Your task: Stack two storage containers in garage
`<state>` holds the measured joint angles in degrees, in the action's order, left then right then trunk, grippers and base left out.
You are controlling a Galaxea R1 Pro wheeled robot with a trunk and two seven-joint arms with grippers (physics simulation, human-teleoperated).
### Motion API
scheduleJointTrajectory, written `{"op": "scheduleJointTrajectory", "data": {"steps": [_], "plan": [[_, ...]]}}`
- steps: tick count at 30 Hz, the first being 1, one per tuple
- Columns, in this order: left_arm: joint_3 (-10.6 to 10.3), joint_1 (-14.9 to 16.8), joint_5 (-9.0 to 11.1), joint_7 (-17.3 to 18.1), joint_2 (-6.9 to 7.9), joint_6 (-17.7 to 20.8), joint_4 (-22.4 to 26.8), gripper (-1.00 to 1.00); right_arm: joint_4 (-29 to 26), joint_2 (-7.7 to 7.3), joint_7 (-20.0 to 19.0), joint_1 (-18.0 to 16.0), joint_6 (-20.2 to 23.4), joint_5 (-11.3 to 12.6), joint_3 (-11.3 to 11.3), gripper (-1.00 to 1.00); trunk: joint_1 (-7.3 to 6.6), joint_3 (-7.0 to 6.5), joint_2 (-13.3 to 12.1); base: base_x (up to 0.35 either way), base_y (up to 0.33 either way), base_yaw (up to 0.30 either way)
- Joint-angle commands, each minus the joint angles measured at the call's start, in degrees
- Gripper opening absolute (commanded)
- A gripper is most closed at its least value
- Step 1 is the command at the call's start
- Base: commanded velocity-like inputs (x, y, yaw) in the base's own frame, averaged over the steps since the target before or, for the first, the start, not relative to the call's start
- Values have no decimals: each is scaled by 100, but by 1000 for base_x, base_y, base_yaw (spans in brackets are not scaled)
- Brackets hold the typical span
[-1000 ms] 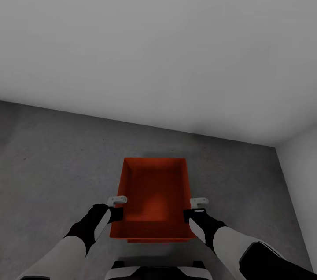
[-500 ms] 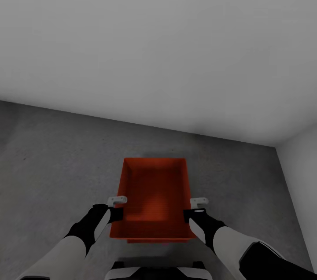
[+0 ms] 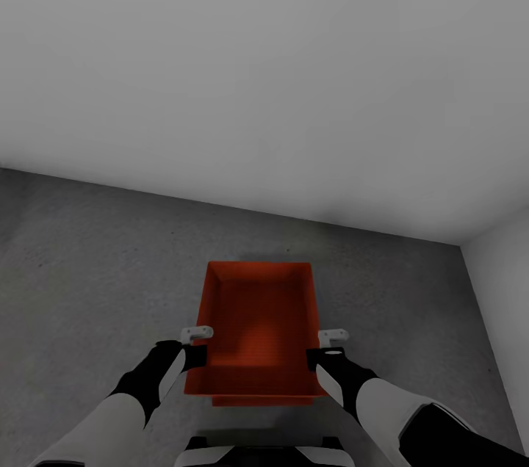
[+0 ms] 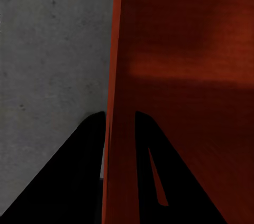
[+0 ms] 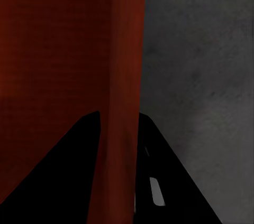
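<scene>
One orange-red storage container (image 3: 257,324) hangs low over the dark grey concrete floor (image 3: 88,269) of the garage, straight ahead of my trunk, open side up and empty. My left gripper (image 3: 195,351) is shut on its left wall and my right gripper (image 3: 320,351) on its right wall. In the left wrist view the dark fingers (image 4: 79,171) straddle the container wall (image 4: 121,49). The right wrist view shows the fingers (image 5: 69,171) pinching the opposite wall (image 5: 127,49). A thin orange-red strip (image 3: 261,401) shows under the near edge; I cannot tell whether it is another container.
A plain grey-white wall (image 3: 264,70) stands close behind the container. A second wall (image 3: 507,291) meets it in a corner at the right. Bare concrete spreads to the left and right of the container. My base (image 3: 257,449) shows at the lower edge.
Hardly anything: the container sits a touch higher in the picture than a second ago. Both grippers keep their hold on its walls.
</scene>
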<state>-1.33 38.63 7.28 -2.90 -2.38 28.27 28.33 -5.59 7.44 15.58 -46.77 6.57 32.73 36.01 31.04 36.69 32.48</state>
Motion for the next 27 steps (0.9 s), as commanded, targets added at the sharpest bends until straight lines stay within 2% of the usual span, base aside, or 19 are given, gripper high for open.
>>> {"op": "scheduleJointTrajectory", "data": {"steps": [1,15,22,27], "plan": [[-34,1,-127,-62,-27,38,23,-100,14,3,77,-3,267,58,82,-100,2,5,7,0,0,0],[-34,0,-114,-62,-26,38,39,-100,14,3,77,-2,267,58,83,-100,2,5,7,-7,0,0],[-34,2,-98,-54,-28,44,41,-100,15,3,77,1,268,58,82,-100,2,5,7,-246,0,0],[-34,1,-105,-53,-26,40,41,-100,14,3,77,1,266,58,83,-100,2,5,7,-69,0,0]]}}
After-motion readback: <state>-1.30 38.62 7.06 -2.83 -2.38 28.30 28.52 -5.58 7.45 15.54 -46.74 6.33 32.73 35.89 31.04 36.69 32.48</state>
